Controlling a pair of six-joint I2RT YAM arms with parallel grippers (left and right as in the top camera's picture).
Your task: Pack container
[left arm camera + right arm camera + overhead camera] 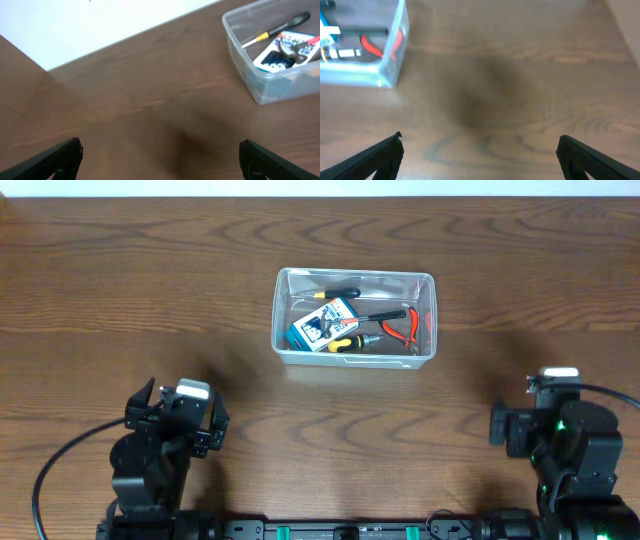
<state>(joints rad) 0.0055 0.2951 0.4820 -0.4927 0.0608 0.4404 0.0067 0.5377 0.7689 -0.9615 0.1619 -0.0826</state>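
Container point(280, 315): I see the clear rectangular tub just beyond the middle of the wooden table point(120, 280), standing upright with its long side toward the arms and well apart from both of them. From overhead I can look straight down into it. A small blue-and-white box point(322, 325) lies tilted in its left half. A screwdriver with a black handle point(335, 293) lies along the far wall, with a yellow band where the handle meets the shaft. A second screwdriver with a yellow-and-black handle point(350, 343) lies along the near wall, just beside the box. Red-handled pliers point(400, 328) fill the right half, their handles reaching toward the far wall. Everything I can make out is inside the walls, though how the items overlap where they meet is too small for me to tell.

Left gripper point(160, 165) has its jaws spread wide with nothing between them, only bare wood showing; its dark fingers point(55, 159) sit at the bottom corners of the left wrist view, and a corner of the tub appears at upper right. Right gripper point(480, 160) is likewise spread wide and holds nothing, its fingers point(590, 155) apart over bare table, with the tub's right end at upper left of its view.
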